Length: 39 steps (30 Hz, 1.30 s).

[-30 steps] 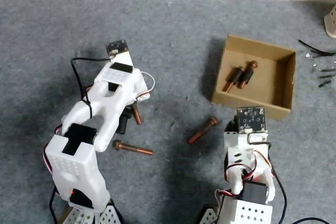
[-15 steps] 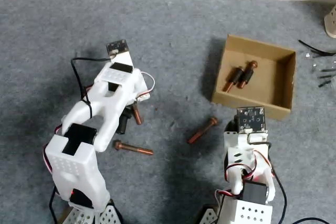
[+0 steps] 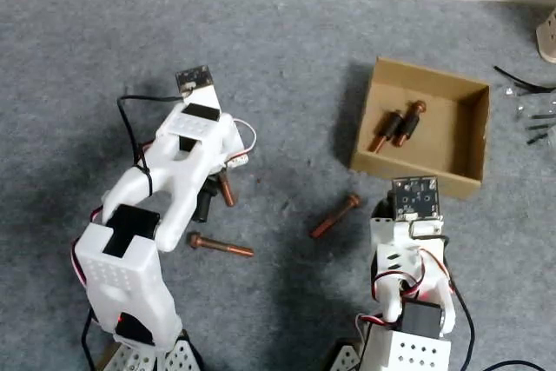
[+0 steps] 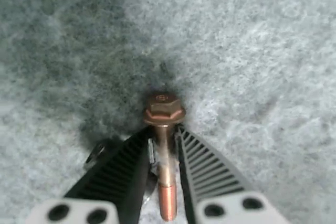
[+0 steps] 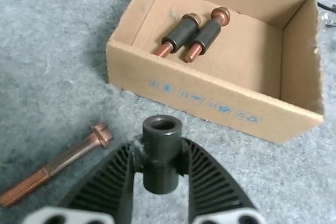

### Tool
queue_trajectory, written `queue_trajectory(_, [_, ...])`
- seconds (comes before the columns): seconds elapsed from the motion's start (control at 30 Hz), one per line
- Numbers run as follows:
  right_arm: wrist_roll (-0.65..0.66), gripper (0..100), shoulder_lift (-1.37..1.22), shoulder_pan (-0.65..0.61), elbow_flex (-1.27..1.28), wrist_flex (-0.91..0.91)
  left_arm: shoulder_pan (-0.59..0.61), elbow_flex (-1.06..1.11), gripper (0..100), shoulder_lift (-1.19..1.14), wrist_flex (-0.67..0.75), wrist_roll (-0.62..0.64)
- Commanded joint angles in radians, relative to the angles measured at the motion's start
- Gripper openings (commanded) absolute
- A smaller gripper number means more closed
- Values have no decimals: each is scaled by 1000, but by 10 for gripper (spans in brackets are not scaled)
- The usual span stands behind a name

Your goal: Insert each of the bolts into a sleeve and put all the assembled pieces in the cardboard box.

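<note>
Left gripper point(image 4: 161, 136): my fingers point(image 4: 123, 166) clamped on copper bolt point(image 4: 164, 153). Hex head just past fingertips, shank running back between fingers. Grey felt tabletop point(image 4: 252, 51) beneath.

Right gripper point(image 5: 160, 148): fingers point(image 5: 210, 177) pinching black sleeve point(image 5: 160, 169), open bore sticking out beyond fingertips.

Cardboard box point(image 5: 210, 103) ahead of right fingertips, near. Assembled pieces point(image 5: 181, 32) inside, two, side by side.

Loose bolt point(image 5: 58, 169) flat on felt beside right fingers, apart. Second loose bolt point(image 3: 221, 247) on felt behind left fingers, alongside my left arm.
</note>
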State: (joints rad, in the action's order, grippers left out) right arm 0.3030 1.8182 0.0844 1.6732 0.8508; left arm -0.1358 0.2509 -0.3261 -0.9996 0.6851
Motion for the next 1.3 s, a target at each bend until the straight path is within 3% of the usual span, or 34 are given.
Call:
queue_trajectory(0.0, [14, 5, 16, 5, 105, -13, -28, -7, 5, 4, -21, -5])
queue_trajectory(1.03, [14, 5, 16, 5, 105, -12, -19, -41, 6, 7, -28, 0])
queue_trajectory(1.27, [14, 6, 16, 5, 105, -12, -24, -65, 6, 96, -184, 0])
